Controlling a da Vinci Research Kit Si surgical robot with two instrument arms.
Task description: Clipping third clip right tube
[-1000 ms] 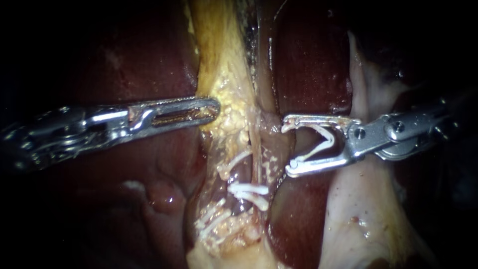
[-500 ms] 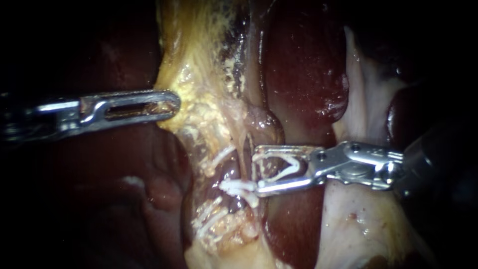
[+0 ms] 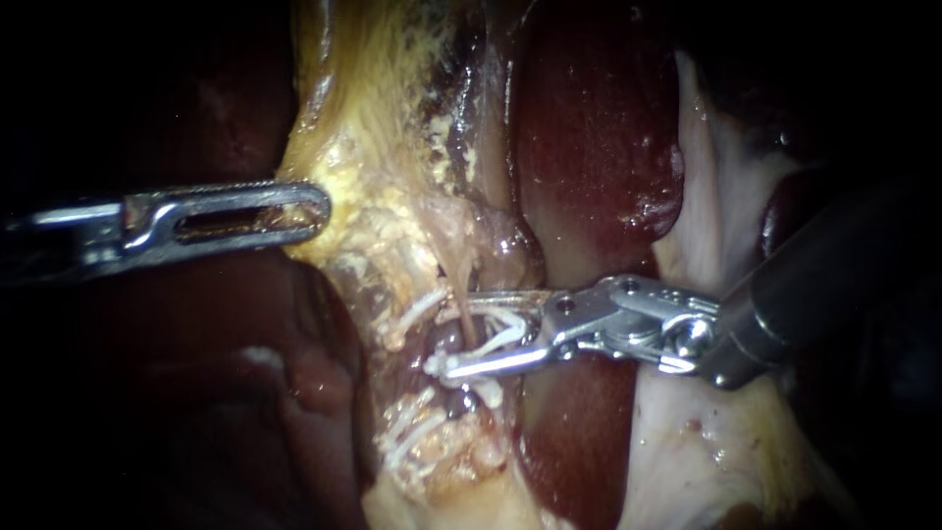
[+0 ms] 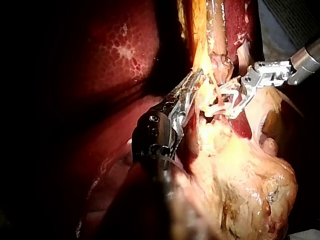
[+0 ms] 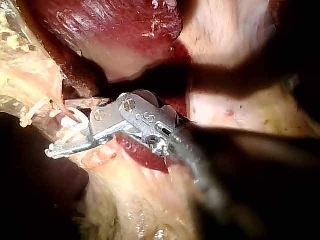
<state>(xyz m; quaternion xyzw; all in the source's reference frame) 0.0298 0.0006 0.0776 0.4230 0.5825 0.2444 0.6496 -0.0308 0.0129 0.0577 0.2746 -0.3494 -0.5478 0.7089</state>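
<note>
- The right instrument (image 3: pixel 449 332) comes in over pale tissue (image 3: pixel 687 442) at the liver's lower right edge, its dark shaft closest to the camera
- Its jaws stand apart with a white clip (image 3: pixel 502 337) seated between them; the clip is open, and each jaw touches one of its legs
- A thin tan tube (image 3: pixel 465 306) runs down between the clip's legs, so the clip straddles it without being squeezed onto it
- Other white clips (image 3: pixel 410 314) already sit on the strands just beside and below the jaws
- The left instrument (image 3: pixel 322 206) lies well apart from the right one, jaws together and clamped on the edge of the yellow tissue (image 3: pixel 378 211), which is stretched towards it
- The dark red liver (image 3: pixel 599 147) lies behind all of this
</note>
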